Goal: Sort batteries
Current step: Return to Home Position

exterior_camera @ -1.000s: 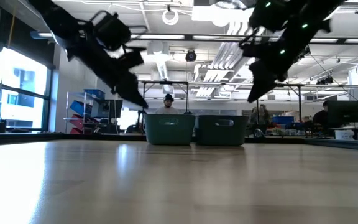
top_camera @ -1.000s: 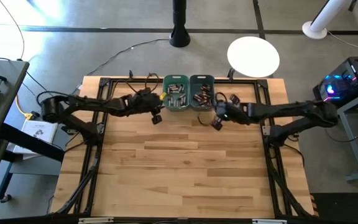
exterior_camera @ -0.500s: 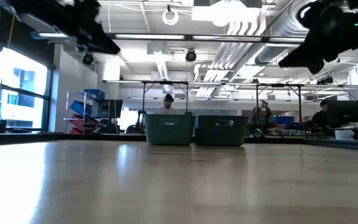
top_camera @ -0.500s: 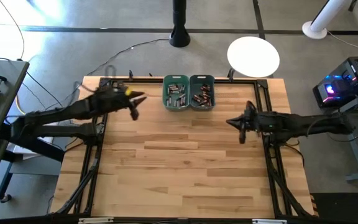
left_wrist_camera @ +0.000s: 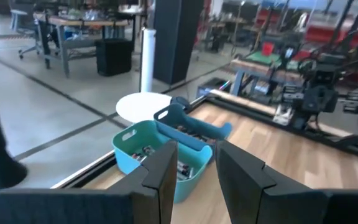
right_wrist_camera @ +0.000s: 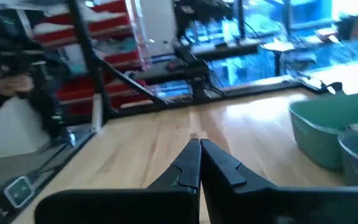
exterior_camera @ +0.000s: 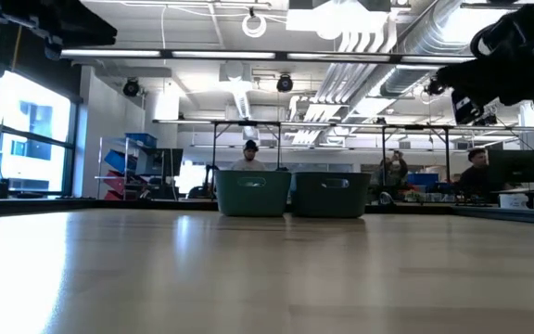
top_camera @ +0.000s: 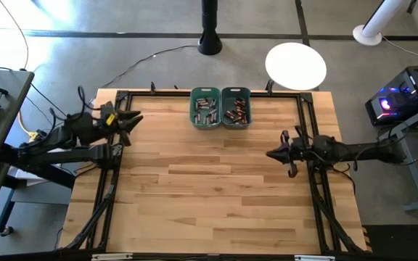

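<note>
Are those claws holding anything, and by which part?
Nothing is held. The left gripper is open and empty; the right gripper is shut with nothing between its fingers.

we see even overhead light on wooden table (top_camera: 209, 196), shadows faint. white disc (top_camera: 296, 64) blown out. low view: ceiling strips (exterior_camera: 248, 54) glare, window (exterior_camera: 28, 130) burns white, right arm (exterior_camera: 513, 56) mere silhouette, tabletop glossy, reflecting pale sheen.

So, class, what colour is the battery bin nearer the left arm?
Green; the bin shows best in the high view.
</note>
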Robot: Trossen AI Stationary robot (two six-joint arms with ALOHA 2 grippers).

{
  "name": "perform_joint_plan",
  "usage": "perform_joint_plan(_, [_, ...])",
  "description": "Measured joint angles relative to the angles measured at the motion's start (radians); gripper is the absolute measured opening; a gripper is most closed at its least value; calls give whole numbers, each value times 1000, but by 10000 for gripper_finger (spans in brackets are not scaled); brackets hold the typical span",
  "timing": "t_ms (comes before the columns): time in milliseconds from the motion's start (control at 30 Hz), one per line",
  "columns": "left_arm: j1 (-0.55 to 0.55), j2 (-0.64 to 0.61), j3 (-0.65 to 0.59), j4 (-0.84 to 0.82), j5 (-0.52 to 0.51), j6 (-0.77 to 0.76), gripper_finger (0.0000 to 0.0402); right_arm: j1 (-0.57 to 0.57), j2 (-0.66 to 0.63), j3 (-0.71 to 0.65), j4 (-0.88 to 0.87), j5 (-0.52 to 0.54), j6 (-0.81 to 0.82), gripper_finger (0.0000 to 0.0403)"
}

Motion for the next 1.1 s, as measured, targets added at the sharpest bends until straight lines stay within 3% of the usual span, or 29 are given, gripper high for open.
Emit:
perform_joint_plan(133, [-12, -98, -92, 25, 0, -29, 101, -34, -2, -1, 44, -160, -45, 2])
perform_joint_plan(200, [-12, -140, -147, 44, 1, -49, 101, -55, -2, -1, 44, -189, -46, 2])
perform_joint_plan(400, [-12, -250, -281, 113, 12, -59, 101, -92, -1, -1, 44, -194, -95, 2])
perform_joint_plan(667, [-12, -247, -293, 133, 43, 14, 101, -83, 0, -2, 52, -198, -100, 2])
perform_joint_plan(833, [-19, -247, -414, 314, 143, 33, 101, -81, 0, -2, 56, -198, -106, 2])
perform_joint_plan(967, [-37, -247, -560, 550, 149, 77, 101, -81, 0, -2, 76, -198, -100, 2])
perform_joint_plan(1100, [-43, -241, -561, 542, 144, 109, 101, -81, 0, -2, 75, -198, -120, 2])
